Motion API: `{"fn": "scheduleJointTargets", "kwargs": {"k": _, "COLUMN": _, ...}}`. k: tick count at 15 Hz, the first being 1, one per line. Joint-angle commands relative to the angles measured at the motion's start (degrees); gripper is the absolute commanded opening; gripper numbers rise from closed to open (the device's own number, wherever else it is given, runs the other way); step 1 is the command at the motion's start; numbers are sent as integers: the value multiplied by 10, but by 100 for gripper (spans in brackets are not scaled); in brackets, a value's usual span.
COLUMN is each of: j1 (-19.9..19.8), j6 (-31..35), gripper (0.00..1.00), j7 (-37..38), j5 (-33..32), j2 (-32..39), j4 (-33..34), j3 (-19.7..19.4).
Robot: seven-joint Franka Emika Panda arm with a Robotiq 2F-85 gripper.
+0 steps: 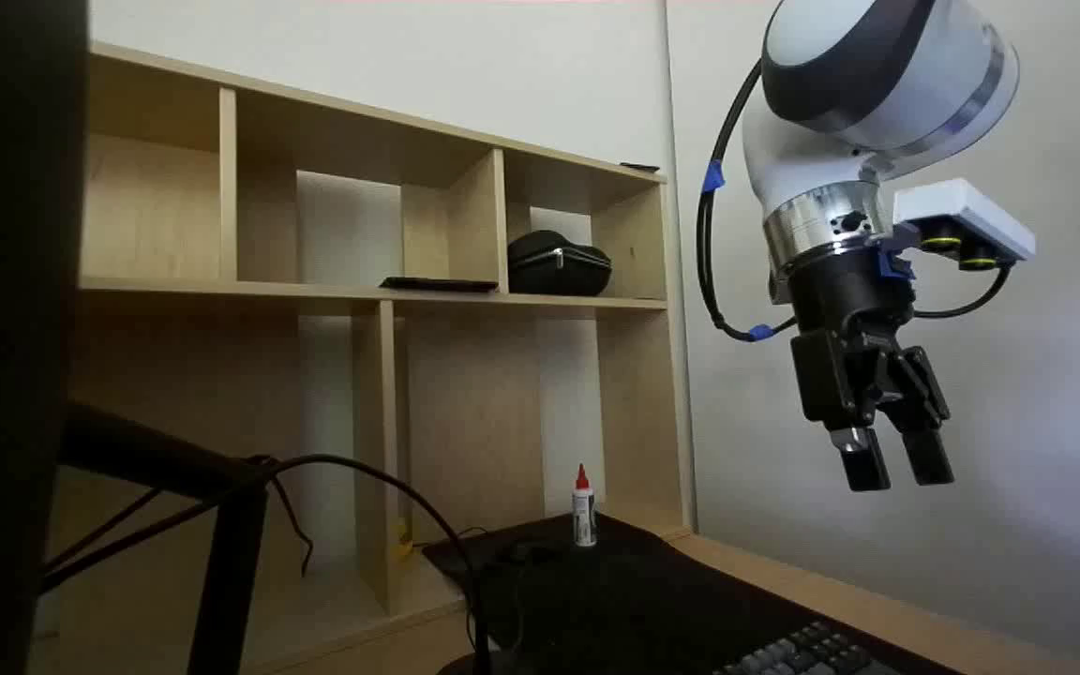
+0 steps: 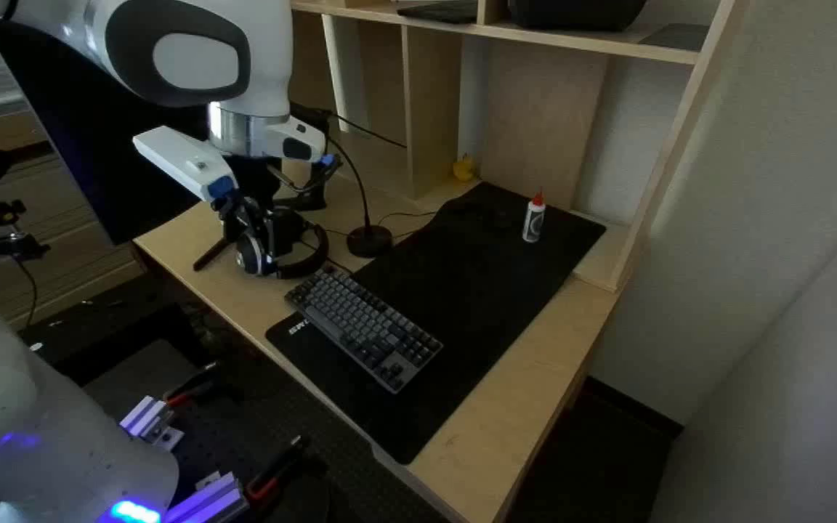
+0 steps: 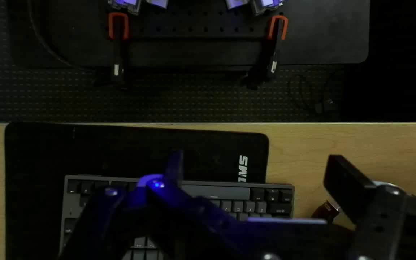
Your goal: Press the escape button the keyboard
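Note:
The flat dark keyboard (image 2: 368,327) lies on a black desk mat, its small key labels unreadable in this exterior view. Only its corner (image 1: 802,652) shows at the bottom edge in an exterior view. In the wrist view the keyboard (image 3: 213,192) appears upside down, space bar side up, and the gripper hides much of its lower part. The escape key cannot be made out in any view. My gripper (image 3: 258,169) is open and empty, fingers wide apart. It hangs in the air with fingertips down in an exterior view (image 1: 898,464), touching nothing.
Headphones (image 2: 309,254) and a round black stand base (image 2: 369,241) sit beside the keyboard's end. A white bottle with red cap (image 2: 533,219) stands on the mat (image 2: 491,290). Wooden shelves (image 1: 446,300) rise behind. A large black monitor (image 2: 77,138) stands at the desk's left.

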Motion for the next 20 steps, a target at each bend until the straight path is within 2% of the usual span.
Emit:
{"fn": "scheduleJointTargets", "kwargs": {"k": 1, "j1": -8, "j6": -2, "gripper": 100, "j7": -4, "j5": 4, "j2": 0, "j4": 1, "j3": 8}}
{"fn": "scheduleJointTargets", "kwargs": {"k": 5, "j1": -4, "j6": -16, "gripper": 100, "j7": -38, "j5": -17, "j2": 4, "j4": 5, "j3": 7}}
{"fn": "scheduleJointTargets", "kwargs": {"k": 6, "j1": 29, "j6": -93, "gripper": 100, "j7": 12, "j5": 19, "j2": -43, "j4": 43, "j3": 50}}
{"fn": "scheduleJointTargets", "kwargs": {"k": 7, "j1": 33, "j6": -82, "gripper": 100, "j7": 25, "j5": 41, "j2": -36, "j4": 53, "j3": 56}}
{"fn": "scheduleJointTargets", "kwargs": {"k": 9, "j1": 56, "j6": -102, "gripper": 100, "j7": 52, "j5": 92, "j2": -35, "j4": 103, "j3": 79}}
{"fn": "scheduleJointTargets", "kwargs": {"k": 11, "j1": 71, "j6": -118, "gripper": 100, "j7": 110, "j5": 130, "j2": -37, "j4": 158, "j3": 116}}
{"fn": "scheduleJointTargets", "kwargs": {"k": 12, "j1": 58, "j6": -89, "gripper": 100, "j7": 73, "j5": 108, "j2": -47, "j4": 109, "j3": 99}}
{"fn": "scheduleJointTargets", "kwargs": {"k": 15, "j1": 70, "j6": -107, "gripper": 100, "j7": 111, "j5": 124, "j2": -50, "j4": 153, "j3": 125}}
{"fn": "scheduleJointTargets", "kwargs": {"k": 20, "j1": 69, "j6": -107, "gripper": 100, "j7": 111, "j5": 125, "j2": -44, "j4": 153, "j3": 122}}
